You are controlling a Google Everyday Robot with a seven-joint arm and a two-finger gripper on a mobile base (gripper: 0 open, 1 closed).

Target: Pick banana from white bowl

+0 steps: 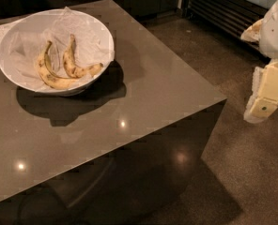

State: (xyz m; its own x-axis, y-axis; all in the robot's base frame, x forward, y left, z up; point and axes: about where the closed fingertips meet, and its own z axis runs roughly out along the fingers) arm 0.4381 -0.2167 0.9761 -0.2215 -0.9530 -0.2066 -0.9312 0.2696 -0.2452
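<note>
Glossy brown worktop (143, 102) fills the foreground, its near corner jutting to the right and two small spots of lamp light glinting on its surface. At the far left of the worktop stands a wide, shallow white bowl (75, 89), casting a dark shadow forward and to the right. Crumpled white paper (87, 36) lines the bowl and rises above its far rim.

Two pieces of fruit lie on the paper, side by side in the lower half of the bowl. On the right is the banana (69, 62), ripe yellow and heavily freckled brown, bent like a hook, with one end pointing toward the far rim and its blunt tip turned toward the bowl's right wall. Just left of it, the longer second banana (47, 78) curves in a smooth crescent, its lower end passing beneath the hooked one's bend.

At the frame's right edge, the robot's cream-coloured hand (266, 100) hangs below a white arm (277, 27), off the worktop and above the speckled dark floor (242, 163). It is well apart from the bowl and touches nothing on the worktop. Whether the hand is open or closed cannot be told from this angle; nothing is seen in it. A dark slatted grille (214, 8) runs along the background at upper right.
</note>
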